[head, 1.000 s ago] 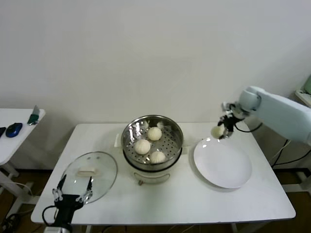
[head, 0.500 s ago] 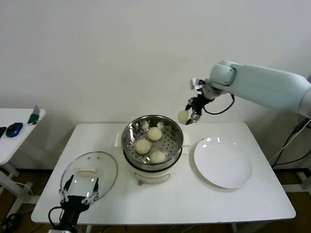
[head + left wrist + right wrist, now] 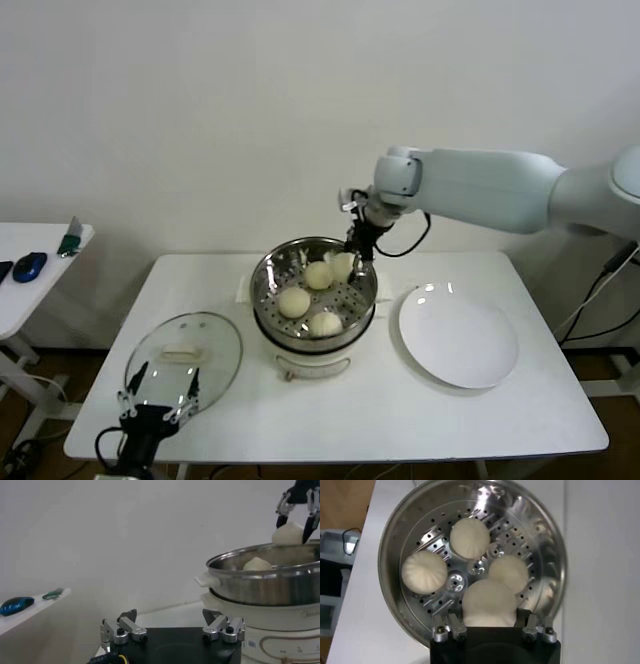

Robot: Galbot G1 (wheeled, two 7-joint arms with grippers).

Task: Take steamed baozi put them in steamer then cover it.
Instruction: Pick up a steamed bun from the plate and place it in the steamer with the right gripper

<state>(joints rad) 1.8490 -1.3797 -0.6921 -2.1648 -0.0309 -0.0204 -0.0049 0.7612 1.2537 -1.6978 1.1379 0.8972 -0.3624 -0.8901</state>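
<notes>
The left pincer (image 3: 158, 388) is held wide open, with nothing in it, at the near edge of the table (image 3: 420, 420). Just past it the lid (image 3: 185, 361) is laid flat, its bar handle pointing side to side. The steamer (image 3: 313, 290) is stood mid-table with three buns (image 3: 293, 301) inside. A fourth bun (image 3: 343, 266) is gripped by the right pincer (image 3: 354, 252) over the far rim. A plate (image 3: 459, 336) is seen to the right.
</notes>
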